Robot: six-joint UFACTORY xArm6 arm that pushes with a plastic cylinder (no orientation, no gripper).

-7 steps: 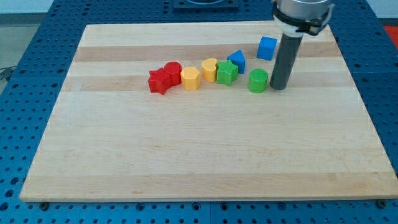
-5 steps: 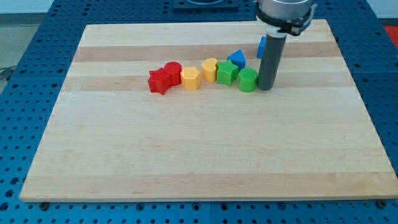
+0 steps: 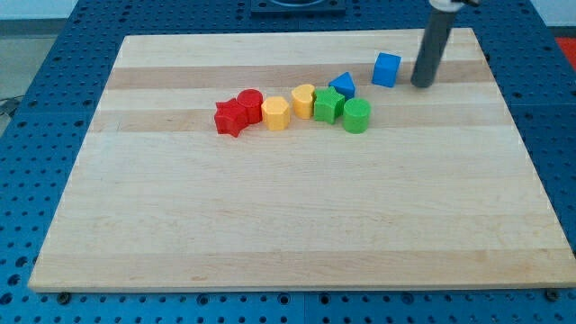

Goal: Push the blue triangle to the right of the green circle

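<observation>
Spanning most of the view, the pale wooden board (image 3: pixel 297 234) lies on a blue pegboard bench (image 3: pixel 27 135) that shows on every side of it. Over the board's upper right part stands my dark rod, its top cut off by the view's upper edge; my tip (image 3: pixel 420 85) rests on the wood just to the right of the blue cube (image 3: pixel 387 69), with a narrow strip of bare wood between them. I carry no claw, only this rod, so nothing of mine is apart, together or clamped on anything, and the tip touches no block.

A chain of blocks runs across the upper middle of the board. At its right end sits the green circle (image 3: pixel 356 115), a ribbed cylinder, pressed against the green star (image 3: pixel 328 105) on its left. The blue triangle (image 3: pixel 342 85), the block I am to move, sits just above those two, toward the view's top, close behind the green star and up and to the left of the green circle, not on its right. Left of the green star comes the yellow heart (image 3: pixel 304 99), then the yellow hexagon (image 3: pixel 275 113), each close against its neighbour. Farther left, the red cylinder (image 3: pixel 249 102) and the red star (image 3: pixel 231 118) close the row, the star nearest the view's left and touching the cylinder.
</observation>
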